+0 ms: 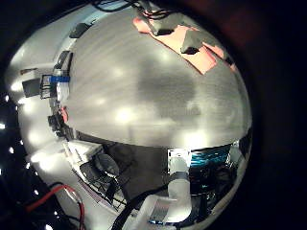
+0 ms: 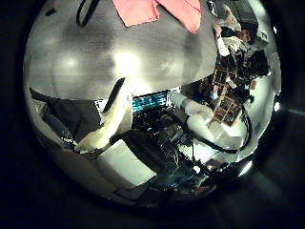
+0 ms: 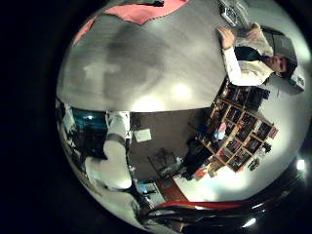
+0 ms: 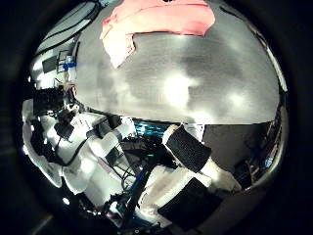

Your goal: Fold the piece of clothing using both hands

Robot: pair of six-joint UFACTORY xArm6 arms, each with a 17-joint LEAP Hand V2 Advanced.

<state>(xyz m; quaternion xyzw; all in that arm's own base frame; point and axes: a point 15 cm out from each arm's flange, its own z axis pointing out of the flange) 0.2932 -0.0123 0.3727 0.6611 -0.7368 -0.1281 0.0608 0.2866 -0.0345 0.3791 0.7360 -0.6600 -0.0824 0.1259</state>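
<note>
Item: piece of clothing (image 4: 156, 24). It lay spread on the table (image 4: 186, 78), a sleeve trailing off to one side, with bare tabletop around it.

Item: my left hand. The palm faced down over bare table (image 1: 153, 86), with fingertips at the clothing (image 1: 182, 43), which showed only at the view's rim. I could not tell how its fingers were set.

Item: my right hand. The palm likewise faced the table, with a fingertip at the clothing (image 3: 132, 12). I could not tell its fingers either.

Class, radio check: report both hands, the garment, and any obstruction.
Both hands at the cloth, fingertips in view. Pink garment spread flat on grey table, fingertips on it. Nothing else lying on it.
</note>
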